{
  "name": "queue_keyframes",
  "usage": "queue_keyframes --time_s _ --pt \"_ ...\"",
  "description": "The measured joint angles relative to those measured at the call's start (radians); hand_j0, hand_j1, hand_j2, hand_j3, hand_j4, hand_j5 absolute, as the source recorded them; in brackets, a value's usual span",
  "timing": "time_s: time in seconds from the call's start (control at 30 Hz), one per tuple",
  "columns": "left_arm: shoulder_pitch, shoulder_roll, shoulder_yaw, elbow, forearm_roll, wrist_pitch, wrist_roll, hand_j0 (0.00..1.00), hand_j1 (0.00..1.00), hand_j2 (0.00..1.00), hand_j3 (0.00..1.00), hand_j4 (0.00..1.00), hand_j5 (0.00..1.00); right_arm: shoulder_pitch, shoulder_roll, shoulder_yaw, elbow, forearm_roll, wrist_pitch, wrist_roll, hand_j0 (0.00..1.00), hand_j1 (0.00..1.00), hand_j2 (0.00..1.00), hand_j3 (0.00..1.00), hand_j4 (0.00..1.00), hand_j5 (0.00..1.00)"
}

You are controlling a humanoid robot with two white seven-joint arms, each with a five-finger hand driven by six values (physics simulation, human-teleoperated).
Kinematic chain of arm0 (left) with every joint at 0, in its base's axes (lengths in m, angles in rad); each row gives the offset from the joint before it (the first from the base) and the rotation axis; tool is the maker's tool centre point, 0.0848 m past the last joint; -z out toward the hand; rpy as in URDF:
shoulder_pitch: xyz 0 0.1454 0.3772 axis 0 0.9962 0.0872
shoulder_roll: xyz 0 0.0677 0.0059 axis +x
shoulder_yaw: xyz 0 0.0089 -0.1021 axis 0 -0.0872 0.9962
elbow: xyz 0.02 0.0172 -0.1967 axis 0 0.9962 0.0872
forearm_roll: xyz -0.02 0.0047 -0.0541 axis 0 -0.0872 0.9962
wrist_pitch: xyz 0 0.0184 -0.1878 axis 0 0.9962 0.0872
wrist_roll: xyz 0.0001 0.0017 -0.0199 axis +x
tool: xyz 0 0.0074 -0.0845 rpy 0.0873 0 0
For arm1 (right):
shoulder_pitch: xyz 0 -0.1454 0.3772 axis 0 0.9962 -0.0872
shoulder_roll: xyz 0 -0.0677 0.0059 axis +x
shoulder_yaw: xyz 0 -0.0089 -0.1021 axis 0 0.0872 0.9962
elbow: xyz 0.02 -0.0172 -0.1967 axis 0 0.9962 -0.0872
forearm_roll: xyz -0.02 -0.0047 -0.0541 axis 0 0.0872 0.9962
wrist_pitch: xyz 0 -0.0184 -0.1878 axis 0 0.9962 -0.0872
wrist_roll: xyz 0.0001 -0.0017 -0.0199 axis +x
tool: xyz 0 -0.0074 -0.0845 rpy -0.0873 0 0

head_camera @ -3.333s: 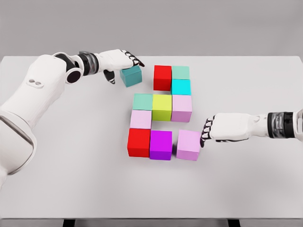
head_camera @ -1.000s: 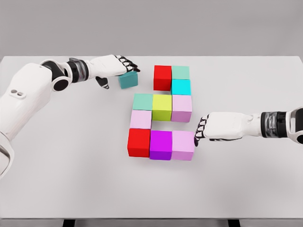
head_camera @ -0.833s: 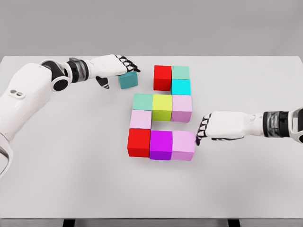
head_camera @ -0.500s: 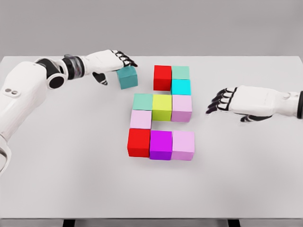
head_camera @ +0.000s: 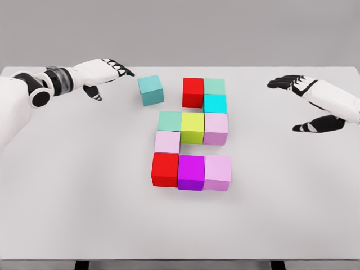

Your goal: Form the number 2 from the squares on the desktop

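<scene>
Head view: a white desktop (head_camera: 84, 185) carries 11 coloured squares. 10 of them sit packed together near the middle. The top row has a red square (head_camera: 193, 91) touching a mint square (head_camera: 214, 86), with a cyan square (head_camera: 215, 103) directly below the mint one. The middle row runs green (head_camera: 169, 120), yellow-green (head_camera: 192, 126), pale pink (head_camera: 216, 128), each touching the next. A light pink square (head_camera: 167, 142) sits under the green one. The bottom row runs red (head_camera: 165, 169), purple (head_camera: 191, 172), lilac (head_camera: 218, 172), again edge to edge. A teal square (head_camera: 151, 90) stands alone, slightly turned, left of the top red one with a clear gap between them.

The left hand (head_camera: 101, 72) hovers left of the teal square, apart from it, fingers stretched toward it and holding nothing. The right hand (head_camera: 312, 98) is at the right edge, well apart from the squares, fingers spread, thumb hanging down, empty.

No containers appear on the desktop.
</scene>
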State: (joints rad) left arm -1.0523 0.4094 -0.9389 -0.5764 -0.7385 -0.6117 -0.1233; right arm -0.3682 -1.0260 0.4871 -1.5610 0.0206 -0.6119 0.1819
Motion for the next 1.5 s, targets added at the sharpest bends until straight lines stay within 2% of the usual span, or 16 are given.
queue_keyframes --time_s 0.1,0.17,0.27,0.43,0.73,1.5 --pt "0.009 0.005 -0.001 0.002 -0.002 0.0 0.0 1.0 1.0 1.0 1.0 1.0 1.0 0.118 0.066 -0.091 0.022 0.003 0.0 0.001 1.0 1.0 1.0 1.0 1.0 1.0" --pt "0.011 0.011 -0.003 0.0 -0.003 0.0 0.0 1.0 1.0 1.0 1.0 1.0 1.0 0.158 0.108 -0.156 0.04 0.01 0.0 0.001 1.0 1.0 1.0 1.0 1.0 1.0" --pt "0.012 0.015 -0.007 -0.004 -0.005 0.0 -0.001 1.0 1.0 1.0 1.0 1.0 1.0 0.163 0.153 -0.212 0.068 0.039 0.0 0.0 1.0 1.0 1.0 1.0 1.0 1.0" --pt "0.02 0.014 -0.013 -0.02 -0.007 0.0 -0.004 1.0 1.0 1.0 1.0 1.0 1.0 0.178 0.178 -0.233 0.072 0.055 0.0 -0.001 1.0 1.0 1.0 1.0 1.0 1.0" --pt "0.029 0.013 -0.021 -0.048 -0.008 0.0 -0.006 1.0 1.0 1.0 1.0 1.0 1.0 0.189 0.183 -0.234 0.075 0.071 0.0 0.0 1.0 1.0 1.0 1.0 1.0 1.0" --pt "0.031 -0.021 -0.027 -0.048 -0.008 0.0 -0.007 1.0 1.0 1.0 1.0 1.0 1.0 0.193 0.184 -0.236 0.076 0.074 0.0 -0.001 1.0 1.0 1.0 1.0 1.0 1.0"
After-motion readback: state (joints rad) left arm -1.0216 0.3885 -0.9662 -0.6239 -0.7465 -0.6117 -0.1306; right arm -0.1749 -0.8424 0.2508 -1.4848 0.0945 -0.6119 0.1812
